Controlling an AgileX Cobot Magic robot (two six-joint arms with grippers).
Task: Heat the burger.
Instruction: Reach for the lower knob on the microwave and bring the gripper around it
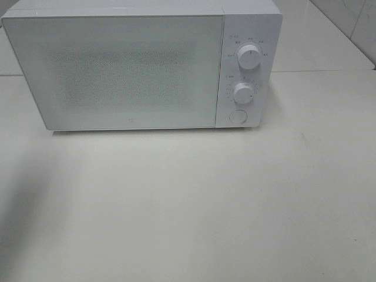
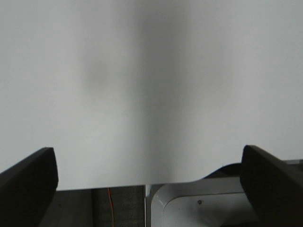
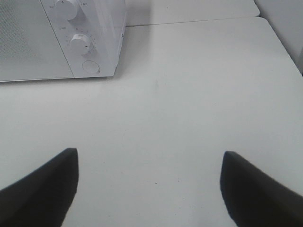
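I can't spot the burger in any view, so its place and heading can't be told. The speckled door [image 1: 123, 73] of the microwave [image 1: 249, 35] is shut and hides what is inside. The right claw [image 3: 149, 158] hangs released, fingers wide, over the white worktop [image 3: 189, 94], with the microwave beyond it. The left claw [image 2: 147, 158] is spread too, grasping nothing, and faces a blank white surface I can't identify.

The microwave [image 1: 247, 23] looks like smooth white plastic. Its door [image 1: 117, 70] is glossy, with a fine speckled mesh. The knobs [image 1: 249, 57] are smooth white plastic. The table [image 1: 188, 205] is matt, smooth, off-white.
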